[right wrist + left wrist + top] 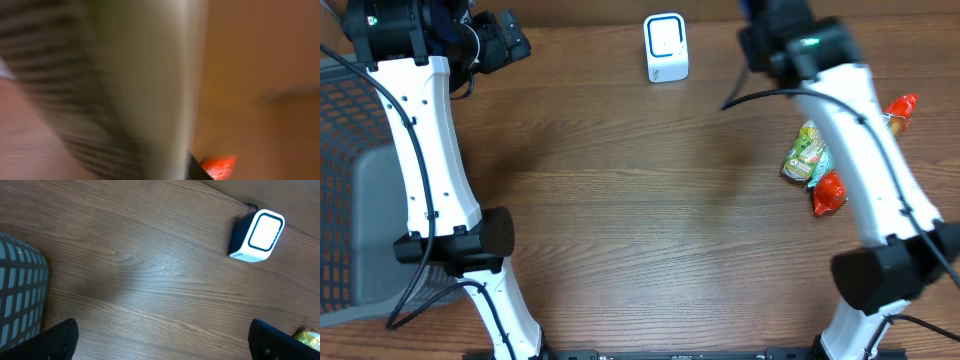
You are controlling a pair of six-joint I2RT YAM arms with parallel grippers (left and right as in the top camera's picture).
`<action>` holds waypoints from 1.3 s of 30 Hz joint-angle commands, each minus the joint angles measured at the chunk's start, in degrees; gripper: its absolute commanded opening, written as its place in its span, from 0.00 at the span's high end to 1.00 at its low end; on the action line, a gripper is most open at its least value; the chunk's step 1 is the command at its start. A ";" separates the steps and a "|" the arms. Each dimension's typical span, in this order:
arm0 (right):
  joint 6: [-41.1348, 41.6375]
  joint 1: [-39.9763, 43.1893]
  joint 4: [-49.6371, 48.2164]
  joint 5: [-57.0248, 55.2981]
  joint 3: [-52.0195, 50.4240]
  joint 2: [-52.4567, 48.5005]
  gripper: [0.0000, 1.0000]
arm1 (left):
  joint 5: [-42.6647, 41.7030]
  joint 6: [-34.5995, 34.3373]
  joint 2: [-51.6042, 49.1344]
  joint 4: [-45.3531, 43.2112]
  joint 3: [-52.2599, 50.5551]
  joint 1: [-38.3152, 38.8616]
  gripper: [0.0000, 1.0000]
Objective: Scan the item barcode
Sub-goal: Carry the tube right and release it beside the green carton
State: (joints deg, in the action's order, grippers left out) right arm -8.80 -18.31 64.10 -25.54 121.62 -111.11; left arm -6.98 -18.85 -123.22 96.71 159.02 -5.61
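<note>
The white barcode scanner (666, 47) with a blue-edged window stands at the back middle of the table, also seen in the left wrist view (257, 235). A pale item (150, 75) with dark barcode-like stripes fills the right wrist view, close and blurred. One dark finger (196, 169) shows beside it, and whether the item is gripped cannot be made out. The right arm (790, 40) reaches to the back, right of the scanner, its jaws near the overhead view's top edge. My left gripper (167, 347) hovers open and empty at the back left (505, 40).
A green snack pack (807, 152) and two red packets (829, 193) (900, 108) lie at the right, partly under the right arm. One red packet (220, 165) shows blurred in the right wrist view. A grey mesh basket (340, 200) (20, 295) stands at the left edge.
</note>
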 commanded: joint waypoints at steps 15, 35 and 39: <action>47.65 23.06 8.87 24.44 -19.67 -0.57 0.92 | 0.35 1.07 1.49 0.09 0.13 0.48 0.01; 36.74 22.38 27.61 31.67 -0.22 4.55 0.34 | 0.37 1.07 1.49 0.09 0.13 0.48 0.00; 36.61 18.93 32.96 32.52 10.82 9.20 0.00 | 0.37 1.07 1.49 0.09 0.13 0.48 0.00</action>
State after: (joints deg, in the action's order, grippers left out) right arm 29.74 3.40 96.18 5.23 125.25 -108.40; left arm -6.98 -18.85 -123.22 96.71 159.02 -5.61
